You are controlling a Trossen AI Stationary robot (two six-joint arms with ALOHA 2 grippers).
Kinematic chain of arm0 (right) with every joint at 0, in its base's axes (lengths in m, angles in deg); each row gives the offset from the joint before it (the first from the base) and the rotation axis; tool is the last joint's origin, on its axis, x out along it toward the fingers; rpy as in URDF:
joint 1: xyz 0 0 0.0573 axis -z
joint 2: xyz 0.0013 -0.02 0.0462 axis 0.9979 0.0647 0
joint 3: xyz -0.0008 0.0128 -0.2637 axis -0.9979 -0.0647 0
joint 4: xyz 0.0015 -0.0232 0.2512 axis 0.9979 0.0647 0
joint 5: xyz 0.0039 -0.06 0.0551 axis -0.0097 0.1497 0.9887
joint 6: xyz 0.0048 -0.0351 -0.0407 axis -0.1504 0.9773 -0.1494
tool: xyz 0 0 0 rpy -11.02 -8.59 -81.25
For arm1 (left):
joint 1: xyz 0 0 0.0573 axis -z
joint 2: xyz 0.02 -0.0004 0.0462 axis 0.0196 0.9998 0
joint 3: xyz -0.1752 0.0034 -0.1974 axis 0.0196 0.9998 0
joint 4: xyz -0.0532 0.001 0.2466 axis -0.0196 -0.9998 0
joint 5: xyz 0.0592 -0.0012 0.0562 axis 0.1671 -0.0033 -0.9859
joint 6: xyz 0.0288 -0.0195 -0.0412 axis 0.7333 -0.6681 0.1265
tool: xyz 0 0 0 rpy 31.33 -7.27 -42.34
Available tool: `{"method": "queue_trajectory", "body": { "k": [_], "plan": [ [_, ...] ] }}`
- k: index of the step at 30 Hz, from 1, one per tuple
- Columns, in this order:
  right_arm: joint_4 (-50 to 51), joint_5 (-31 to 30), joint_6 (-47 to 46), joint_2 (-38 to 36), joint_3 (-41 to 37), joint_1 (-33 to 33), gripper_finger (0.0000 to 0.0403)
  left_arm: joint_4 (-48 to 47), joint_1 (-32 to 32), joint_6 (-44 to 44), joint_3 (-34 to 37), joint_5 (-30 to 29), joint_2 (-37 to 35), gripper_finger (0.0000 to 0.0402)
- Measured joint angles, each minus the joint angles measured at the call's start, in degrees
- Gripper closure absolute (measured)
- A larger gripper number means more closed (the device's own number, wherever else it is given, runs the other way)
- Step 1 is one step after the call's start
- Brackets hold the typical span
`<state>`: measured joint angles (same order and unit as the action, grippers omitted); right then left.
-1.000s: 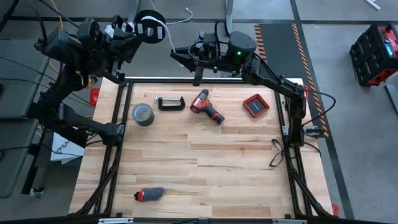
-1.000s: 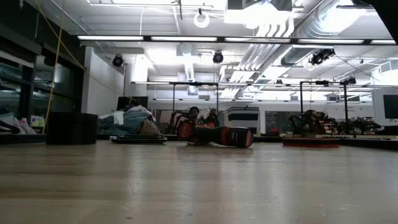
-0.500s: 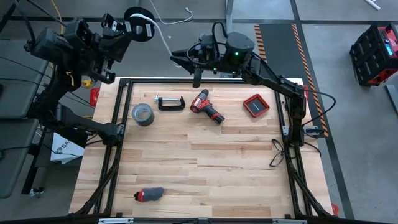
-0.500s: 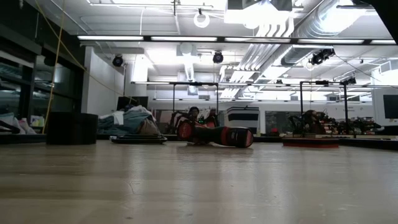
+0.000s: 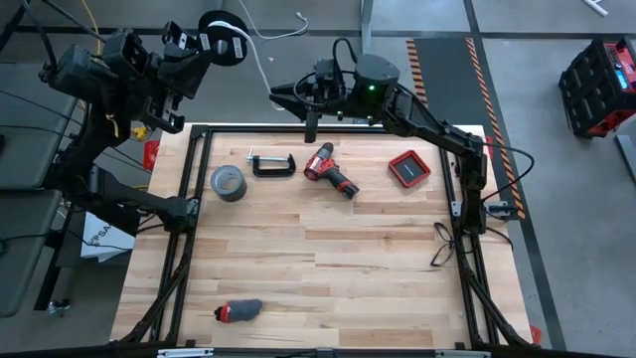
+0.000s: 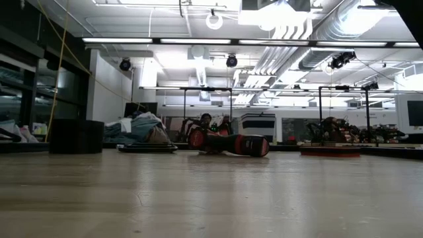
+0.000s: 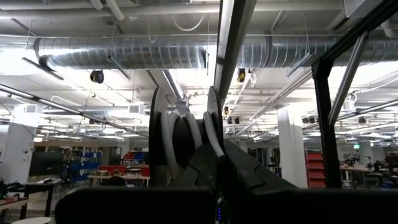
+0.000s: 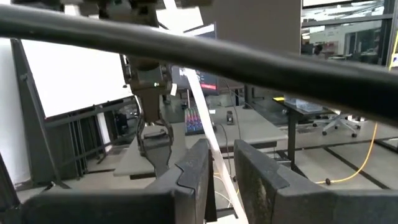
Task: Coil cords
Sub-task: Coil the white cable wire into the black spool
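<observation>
The cord is a thin white cable. It is wound on a small round black disc, which in the left wrist view is an edge-on spool with white turns between two black flanges. My left gripper is shut on this disc, high beyond the table's far left corner. From the disc the cord runs to my right gripper, which is part open around it just beyond the middle of the table's far edge. A loose white cable end lies on the floor farther back. My left gripper has the disc by the part of its rim nearest the wrist. The fingers come at it slanting upward, and the gripper's own body hides the exact hold. The disc is lifted clear, off the table. My right gripper has the cord between its two fingers, which lie across it and point about level toward the left arm. From the fingers the cord rises in a straight line to the disc, clear of the table.
On the table's far half lie a grey tape roll, a black clamp, a red drill and a red tray. A small red-and-black thing lies near the front left. A black frame borders the table.
My left gripper has drawn back toward the table's far left with the disc, and has then kept still. The cord between the two grippers has stretched out longer.
</observation>
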<state>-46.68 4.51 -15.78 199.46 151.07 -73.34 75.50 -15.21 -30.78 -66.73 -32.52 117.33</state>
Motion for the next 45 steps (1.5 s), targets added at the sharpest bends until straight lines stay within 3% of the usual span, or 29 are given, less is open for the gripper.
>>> {"method": "queue_trajectory", "body": {
  "k": [25, 30, 33, 36, 45],
  "plan": [
    [-2.15, 0.02, -0.62, 1.83, -0.02, 0.02, 0.0333, 0.12, -0.02, 0.0, 0.04, -0.39, 0.15, 0.0401],
    [-1.76, 0.02, 1.51, 1.83, -0.02, -0.25, 0.0387, 0.11, -0.02, -0.04, 0.04, -0.39, 0.15, 0.0401],
    [-2.39, -0.49, 3.06, 1.83, -0.02, -0.82, 0.0398, 0.13, -0.02, -0.29, 0.04, -0.39, 0.15, 0.0401],
    [-2.96, -2.99, 5.64, 1.83, 0.0, -2.09, 0.04, 0.15, -0.02, -2.29, 0.04, -0.59, 0.15, 0.0401],
    [-6.74, -5.25, 14.84, 3.65, 0.03, -6.76, 0.0402, 0.08, -0.04, -18.24, 0.02, -9.07, 1.38, 0.0401]
  ]
}}
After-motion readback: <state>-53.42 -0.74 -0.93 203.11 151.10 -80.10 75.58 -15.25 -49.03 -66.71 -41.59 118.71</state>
